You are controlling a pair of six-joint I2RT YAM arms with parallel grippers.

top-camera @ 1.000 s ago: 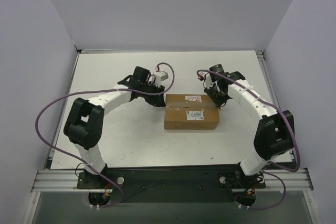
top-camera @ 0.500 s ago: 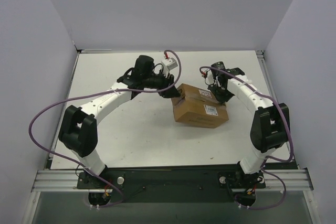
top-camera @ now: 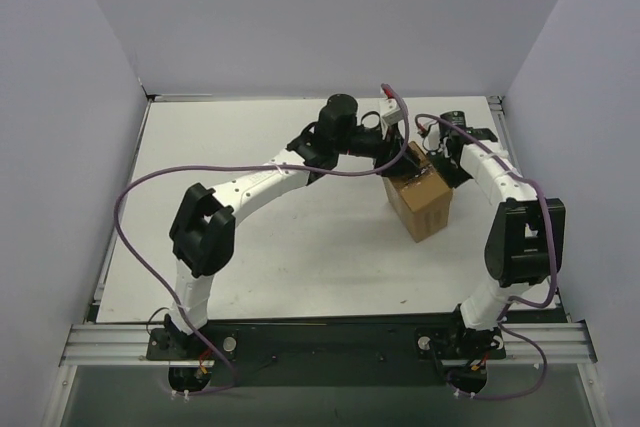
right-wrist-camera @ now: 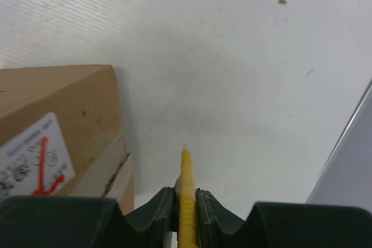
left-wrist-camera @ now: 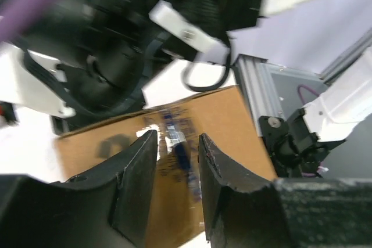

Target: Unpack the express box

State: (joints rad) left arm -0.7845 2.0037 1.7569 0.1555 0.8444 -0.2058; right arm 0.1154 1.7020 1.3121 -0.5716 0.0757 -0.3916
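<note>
The express box (top-camera: 421, 199), a brown carton, sits right of the table's middle, turned with a short end toward the arms. My left gripper (top-camera: 392, 158) reaches across to its far left top corner. In the left wrist view the fingers (left-wrist-camera: 177, 143) stand a little apart over the box's taped top (left-wrist-camera: 232, 120) with nothing between them. My right gripper (top-camera: 448, 160) is at the box's far right side, shut on a small yellow utility knife (right-wrist-camera: 186, 169) that points out over bare table. The box's corner with white label and red mark (right-wrist-camera: 36, 158) lies left of the knife.
The white table (top-camera: 250, 247) is walled on three sides. An aluminium rail (top-camera: 505, 142) runs along its right edge, close to my right arm. The left arm spans the table's middle. The right arm's wrist (left-wrist-camera: 325, 105) sits just beyond the box.
The box has been swung round and pushed right and back, from lying crosswise to end-on. My left arm swept right with it. My right gripper moved right with the knife.
</note>
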